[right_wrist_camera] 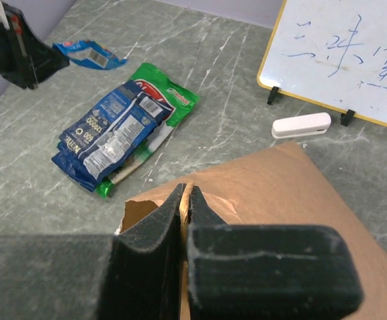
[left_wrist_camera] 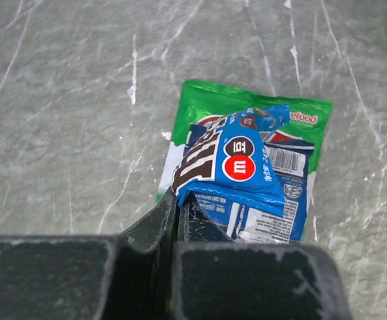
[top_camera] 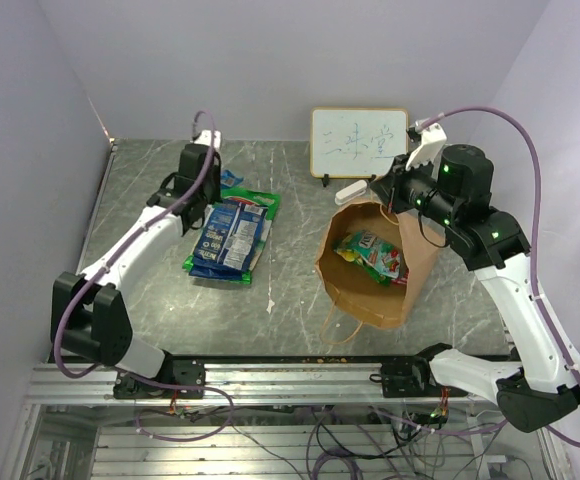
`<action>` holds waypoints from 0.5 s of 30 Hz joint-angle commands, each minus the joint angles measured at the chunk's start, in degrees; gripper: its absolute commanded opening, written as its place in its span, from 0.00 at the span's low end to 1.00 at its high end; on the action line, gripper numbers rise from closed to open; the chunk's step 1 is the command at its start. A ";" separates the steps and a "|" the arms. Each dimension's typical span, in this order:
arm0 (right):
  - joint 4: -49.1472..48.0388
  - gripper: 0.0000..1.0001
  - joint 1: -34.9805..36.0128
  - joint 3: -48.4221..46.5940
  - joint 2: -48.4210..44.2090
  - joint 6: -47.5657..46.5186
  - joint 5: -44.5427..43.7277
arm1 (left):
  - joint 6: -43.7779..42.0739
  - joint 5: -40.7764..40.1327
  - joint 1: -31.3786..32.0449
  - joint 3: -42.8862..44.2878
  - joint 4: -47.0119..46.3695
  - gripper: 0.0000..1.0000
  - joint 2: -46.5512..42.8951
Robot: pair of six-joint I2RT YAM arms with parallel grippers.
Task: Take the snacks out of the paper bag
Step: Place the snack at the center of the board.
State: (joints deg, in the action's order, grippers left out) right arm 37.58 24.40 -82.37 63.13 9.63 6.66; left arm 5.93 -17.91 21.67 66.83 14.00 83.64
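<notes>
**Grey marble tabletop: part of the snacks out, more to come**

Grey veined table (top_camera: 290, 300) carries everything. Nearest the arm bases, on the right, sits the paper bag (top_camera: 422, 262). A twisted handle (top_camera: 338, 330) hangs off its near side and its mouth gapes toward the overhead camera. Several bright packets (top_camera: 372, 255), green, red and yellow, show inside, so that share of the work is not yet done.

Level with the bag on the left, a pile is already out: dark blue packets (top_camera: 225, 245) stacked on a green packet (top_camera: 262, 205). Just beyond, over the pile's far end, the left gripper (left_wrist_camera: 180, 200) has its fingers pinched on a corner of a blue M&M's packet (left_wrist_camera: 237, 167). That packet is out of the bag but not set down.

At the bag's far rim the right gripper (right_wrist_camera: 185, 197) has its fingers pressed together, apparently nipping the far handle to keep the mouth open. Farthest back are a white eraser (right_wrist_camera: 301, 125) and a whiteboard (top_camera: 358, 142).

By my judgement the job is around halfway, though anything deeper in the bag is hidden.
</notes>
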 commanded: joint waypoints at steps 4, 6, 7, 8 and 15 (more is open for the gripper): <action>-1.48 0.00 0.98 0.19 -0.78 0.35 0.92 | 16.30 29.13 -10.80 8.06 5.39 0.07 2.70; -1.66 0.00 1.16 0.40 -0.88 0.52 1.06 | 17.43 34.67 -11.78 9.88 4.60 0.07 4.94; -1.75 0.00 1.22 0.51 -0.89 0.61 1.22 | 18.06 36.87 -12.27 11.11 5.02 0.07 6.67; -1.75 0.00 1.21 0.54 -0.94 0.61 1.34 | 18.92 39.93 -12.86 12.72 5.48 0.07 8.90; -1.15 0.00 1.24 0.59 -1.64 0.43 0.56 | 23.53 49.59 -14.02 27.18 15.73 0.07 26.03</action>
State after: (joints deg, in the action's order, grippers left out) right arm 37.58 25.21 -82.15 63.00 10.02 7.44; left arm 25.10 22.79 8.34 90.06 24.01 104.60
